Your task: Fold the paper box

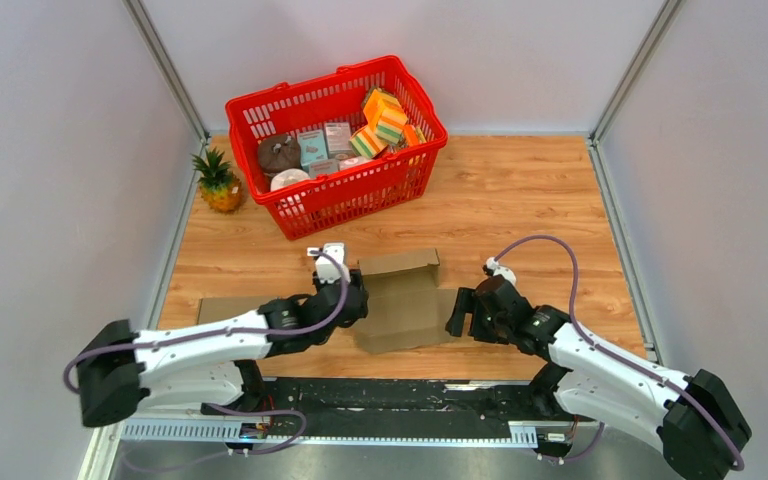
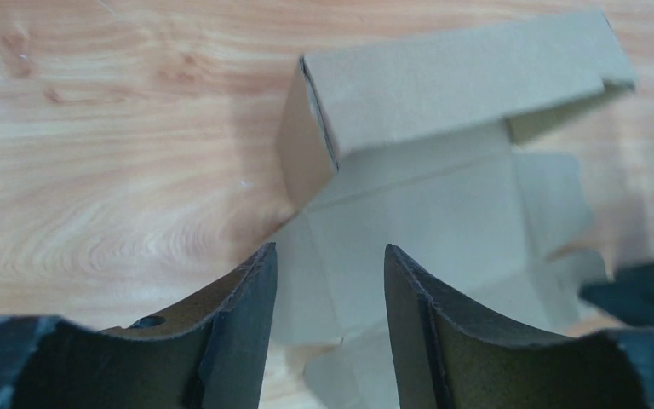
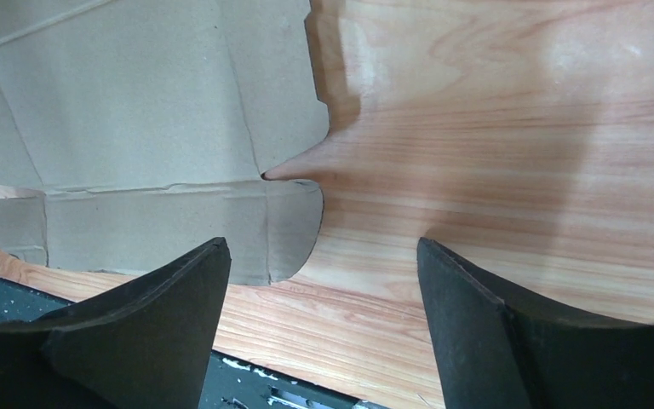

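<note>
The paper box [image 1: 400, 305] is a brown cardboard blank lying mostly flat on the wooden table between my two arms. Its far flap [image 1: 400, 263] is folded upright. The left wrist view shows that raised wall [image 2: 460, 77] with a side tab bent down at its left end. My left gripper [image 1: 358, 300] sits at the box's left edge, open, with the flat cardboard showing below the gap [image 2: 330, 256]. My right gripper [image 1: 456, 313] is at the box's right edge, open over bare wood [image 3: 324, 247], just beside a rounded corner tab [image 3: 294, 230]. Neither gripper holds anything.
A red basket [image 1: 360, 190] with several packaged items stands at the back. A small pineapple [image 1: 218, 180] sits to its left. Another flat cardboard piece [image 1: 222, 307] lies under my left arm. The black base rail [image 1: 390, 395] runs along the near edge.
</note>
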Available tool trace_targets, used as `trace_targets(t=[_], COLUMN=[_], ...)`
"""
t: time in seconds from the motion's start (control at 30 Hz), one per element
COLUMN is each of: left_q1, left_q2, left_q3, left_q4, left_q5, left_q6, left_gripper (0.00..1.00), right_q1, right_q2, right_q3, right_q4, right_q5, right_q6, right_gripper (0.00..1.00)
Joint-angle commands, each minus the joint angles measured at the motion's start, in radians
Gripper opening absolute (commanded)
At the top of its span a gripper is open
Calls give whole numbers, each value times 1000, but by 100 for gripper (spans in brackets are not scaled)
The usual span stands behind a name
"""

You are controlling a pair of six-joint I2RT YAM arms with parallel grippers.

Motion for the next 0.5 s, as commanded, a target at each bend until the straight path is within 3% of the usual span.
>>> trace_targets(t=[0.0,0.13,0.2,0.47], left_q1=[6,6,3,-181], left_q2=[-264,-326,-264,167], left_q3=[-169,-149,-81,241], left_q4=[78,136,107,-84], left_q5=[345,670,811,668], left_q6=[129,291,397,780], left_gripper=[56,56,68,72], right_q1=[-52,-118,-139,-178], right_q2=[22,52,57,59], right_q3=[-33,-46,-58,-79], right_q4=[102,186,217,245], right_q5=[-130,-233,-286,-380], right_q6=[-19,-33,-21,67], right_gripper=[82,65,56,18])
